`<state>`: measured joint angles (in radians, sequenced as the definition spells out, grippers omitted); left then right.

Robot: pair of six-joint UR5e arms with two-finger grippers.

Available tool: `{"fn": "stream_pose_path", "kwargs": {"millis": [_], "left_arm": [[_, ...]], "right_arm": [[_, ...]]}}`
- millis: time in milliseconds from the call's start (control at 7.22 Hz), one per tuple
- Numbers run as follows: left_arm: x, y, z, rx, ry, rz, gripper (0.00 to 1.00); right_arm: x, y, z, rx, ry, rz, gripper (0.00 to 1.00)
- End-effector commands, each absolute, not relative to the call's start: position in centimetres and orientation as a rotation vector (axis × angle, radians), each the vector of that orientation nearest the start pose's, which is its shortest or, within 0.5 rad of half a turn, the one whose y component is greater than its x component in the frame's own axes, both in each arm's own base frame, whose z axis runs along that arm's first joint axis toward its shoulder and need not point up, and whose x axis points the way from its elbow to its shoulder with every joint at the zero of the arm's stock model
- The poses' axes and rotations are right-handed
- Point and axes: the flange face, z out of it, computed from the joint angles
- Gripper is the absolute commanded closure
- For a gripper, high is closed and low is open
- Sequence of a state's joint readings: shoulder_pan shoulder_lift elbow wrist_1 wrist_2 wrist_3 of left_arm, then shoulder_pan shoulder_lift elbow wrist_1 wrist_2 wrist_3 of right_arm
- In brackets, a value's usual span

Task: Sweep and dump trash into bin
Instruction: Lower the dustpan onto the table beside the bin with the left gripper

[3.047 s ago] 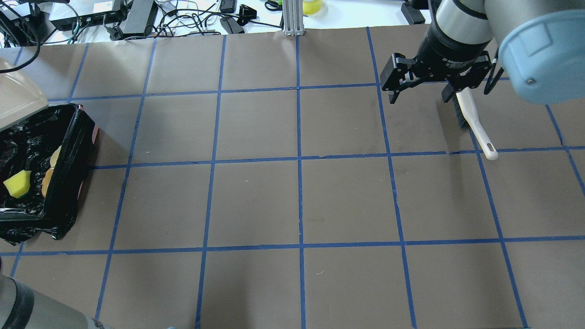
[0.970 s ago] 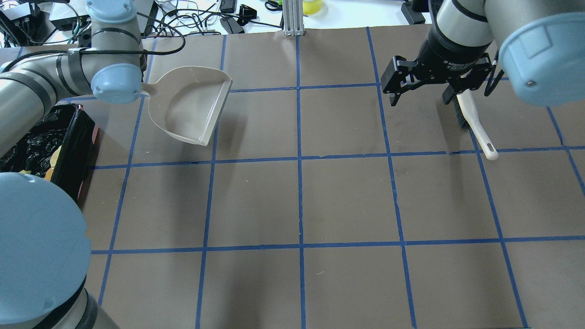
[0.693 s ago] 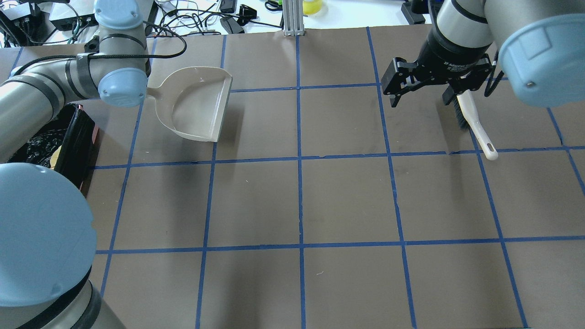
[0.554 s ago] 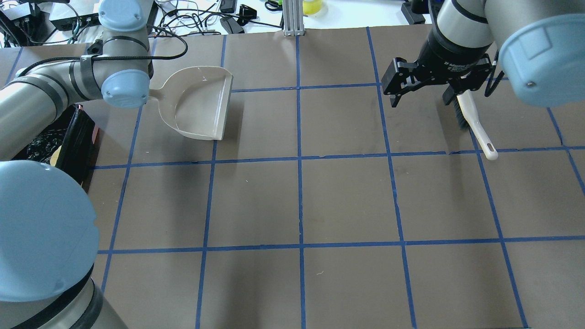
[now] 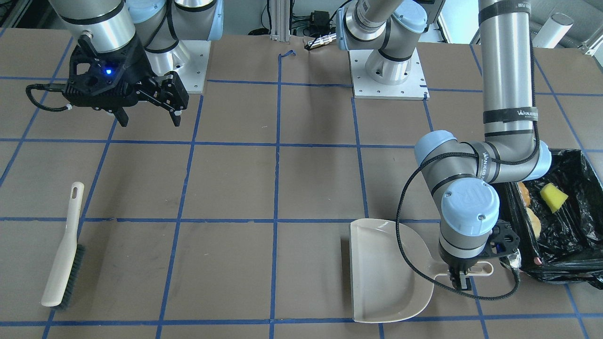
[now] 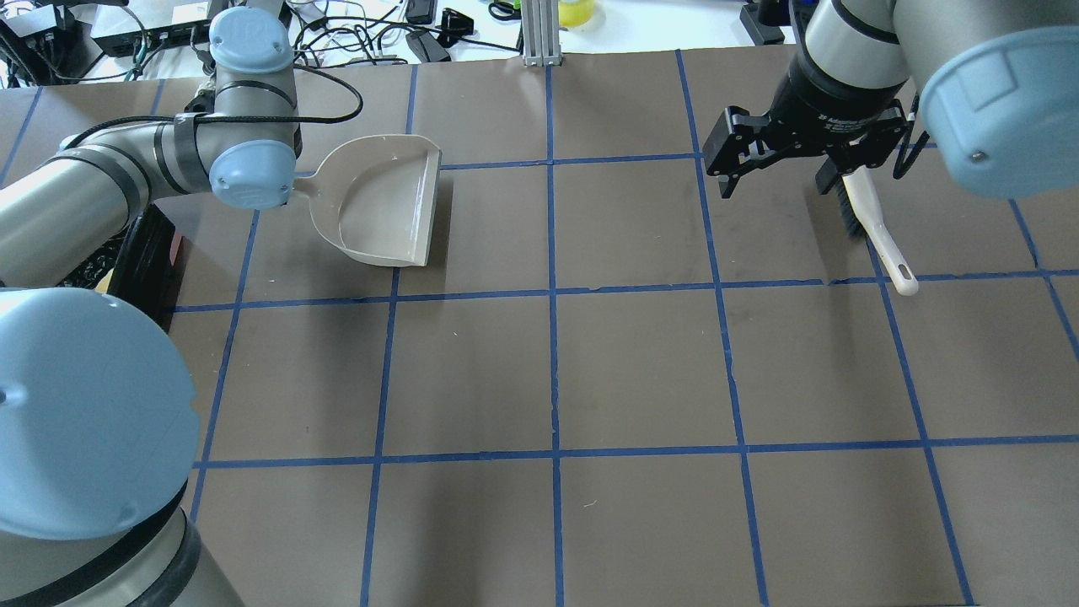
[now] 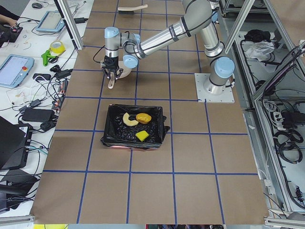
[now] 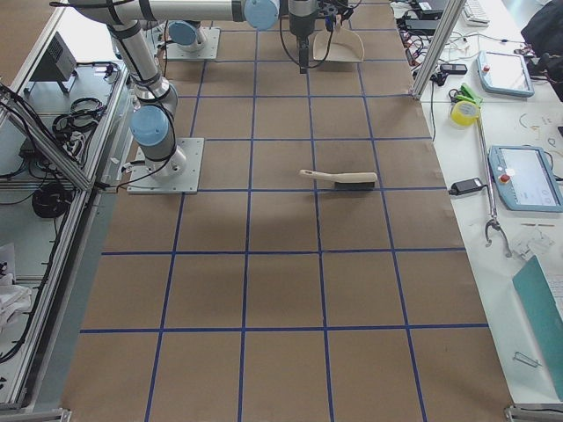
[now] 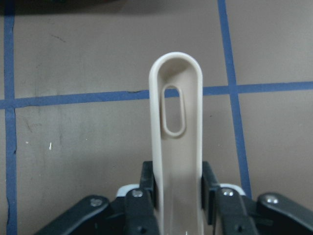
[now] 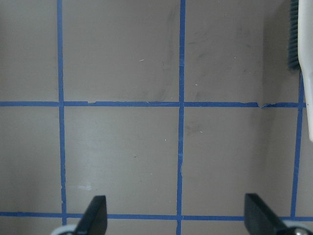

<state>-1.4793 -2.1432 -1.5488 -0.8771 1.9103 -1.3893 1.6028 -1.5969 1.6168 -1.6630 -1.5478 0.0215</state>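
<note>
The trash lies in the bin (image 7: 114, 114): an amber oval (image 7: 143, 117), a tan half-ring (image 7: 127, 119) and a yellow wedge (image 7: 141, 136). The wedge (image 5: 552, 197) also shows in the front view, inside the black-lined bin (image 5: 572, 160). My left gripper (image 5: 464, 278) is shut on the handle (image 9: 175, 122) of the beige dustpan (image 6: 383, 202), just right of the bin (image 6: 152, 253). The pan is empty and lies flat, low at the table. My right gripper (image 6: 780, 173) is open and empty, hovering beside the beige brush (image 6: 872, 223).
The brush (image 5: 63, 254) lies flat on the brown paper with blue tape lines. Cables and devices sit beyond the table's far edge (image 6: 337, 34). A metal post (image 6: 539, 34) stands at the far middle edge.
My left arm has carried the dustpan from over the bin rightward to the table beside it and levelled it. The right arm and the brush have not moved.
</note>
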Motion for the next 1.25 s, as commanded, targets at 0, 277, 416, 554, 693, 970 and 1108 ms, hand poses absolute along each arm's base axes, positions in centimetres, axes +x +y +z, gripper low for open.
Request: {"fn": "stream_pose_path", "kwargs": {"millis": [0, 277, 416, 554, 693, 970, 1108], "left_arm": [[-3.8, -68.2, 23.0, -1.972, 2.14, -0.455, 1.0], [-3.8, -68.1, 22.3, -1.951, 2.146, -0.445, 1.0], [-3.8, -68.2, 21.9, -1.947, 2.147, -0.439, 1.0], [-3.8, -68.4, 21.9, -1.935, 2.16, -0.448, 1.0], [-3.6, -68.5, 21.8, -1.931, 2.169, -0.468, 0.89], [-3.7, -68.3, 22.2, -1.928, 2.171, -0.473, 0.52], [-3.6, -68.3, 23.1, -1.933, 2.171, -0.49, 0.34]], "right_arm": [[15.1, -48.3, 48.7, -0.018, 3.115, -0.111, 0.0], [15.0, -48.3, 48.8, -0.018, 3.115, -0.114, 0.0], [15.0, -48.3, 48.8, -0.018, 3.115, -0.114, 0.0], [15.0, -48.3, 48.8, -0.016, 3.115, -0.114, 0.0], [15.1, -48.3, 48.7, -0.018, 3.115, -0.111, 0.0], [15.1, -48.3, 48.8, -0.02, 3.115, -0.114, 0.0], [15.1, -48.3, 48.8, -0.018, 3.115, -0.114, 0.0]]}}
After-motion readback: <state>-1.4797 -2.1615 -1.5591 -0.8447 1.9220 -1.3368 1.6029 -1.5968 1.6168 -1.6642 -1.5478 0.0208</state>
